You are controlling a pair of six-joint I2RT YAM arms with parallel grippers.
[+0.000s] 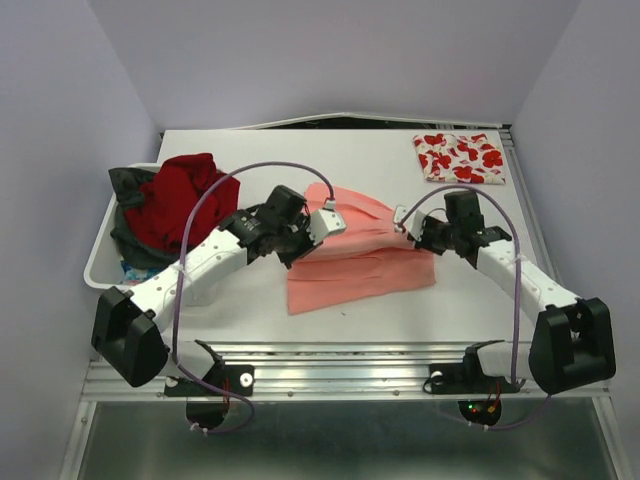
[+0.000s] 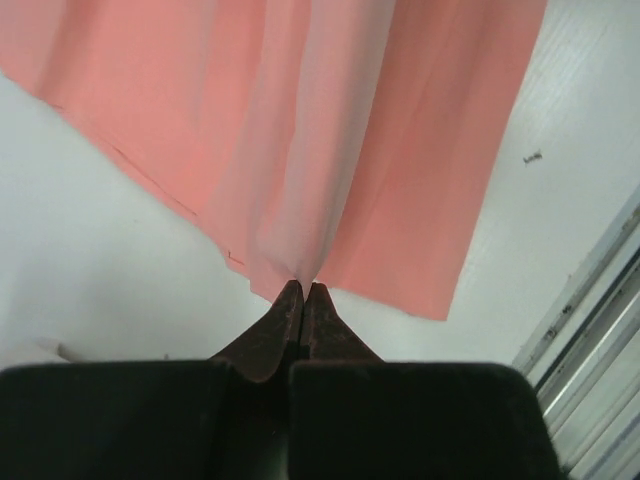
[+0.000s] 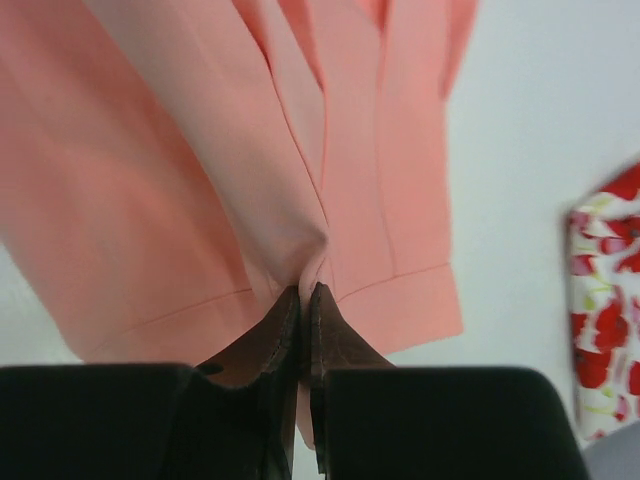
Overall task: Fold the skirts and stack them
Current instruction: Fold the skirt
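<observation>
The salmon-pink pleated skirt [image 1: 360, 255] lies in the middle of the table, partly lifted between both arms. My left gripper [image 1: 325, 222] is shut on its left edge; in the left wrist view the closed fingertips [image 2: 303, 288] pinch the cloth [image 2: 330, 140]. My right gripper [image 1: 405, 222] is shut on its right edge; in the right wrist view the gripper [image 3: 303, 292] pinches the hem of the skirt [image 3: 200, 180]. The white skirt with red flower print [image 1: 460, 157] lies folded at the far right corner and also shows in the right wrist view [image 3: 605, 300].
A white bin [image 1: 100, 260] at the left holds a pile of clothes, with a red garment [image 1: 180, 200] on top and dark cloth beside it. The table's metal front rail [image 1: 340, 360] runs along the near edge.
</observation>
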